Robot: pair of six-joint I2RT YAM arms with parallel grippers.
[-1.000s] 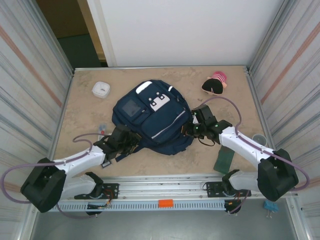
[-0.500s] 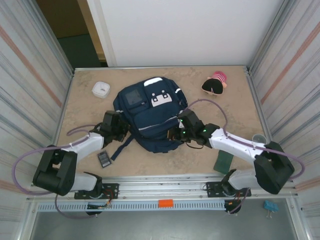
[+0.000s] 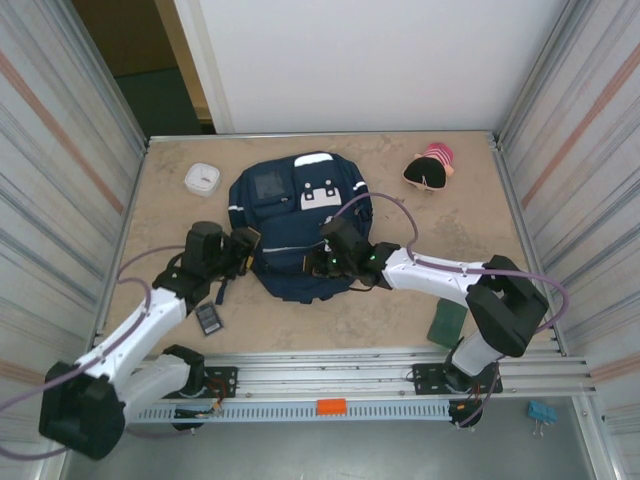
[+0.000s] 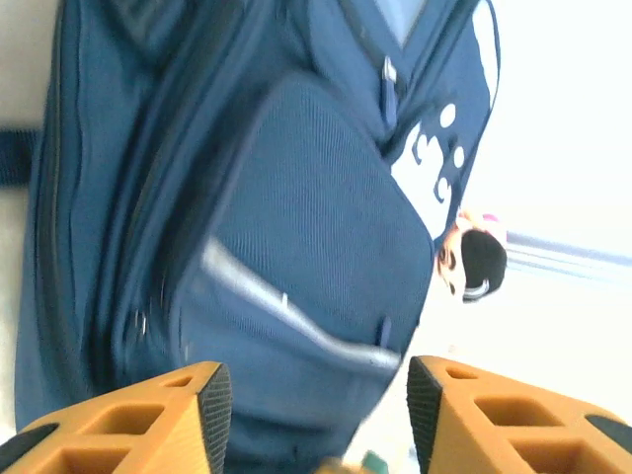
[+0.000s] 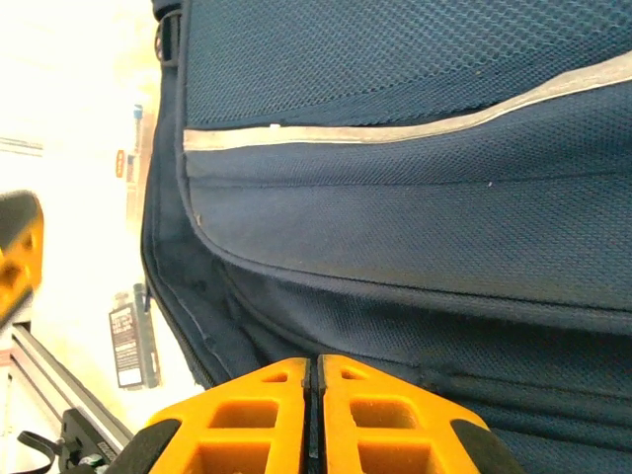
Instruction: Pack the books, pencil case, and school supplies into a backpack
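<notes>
Backpack (image 3: 295, 225) lying midway across bench (image 3: 460, 230) | my left claw (image 3: 243, 243) hovering released just beside its left side | I am holding my right claw (image 3: 318, 262) clenched over its near edge

Both arms (image 3: 440, 278) carry white shells and black joint housings, a looping lilac cable (image 3: 385, 198) (one per arm), and orange hollow-celled fingers (image 4: 118, 425)

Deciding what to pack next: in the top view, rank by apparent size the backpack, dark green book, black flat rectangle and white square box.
1. backpack, by far the largest.
2. dark green book.
3. white square box.
4. black flat rectangle.
</notes>
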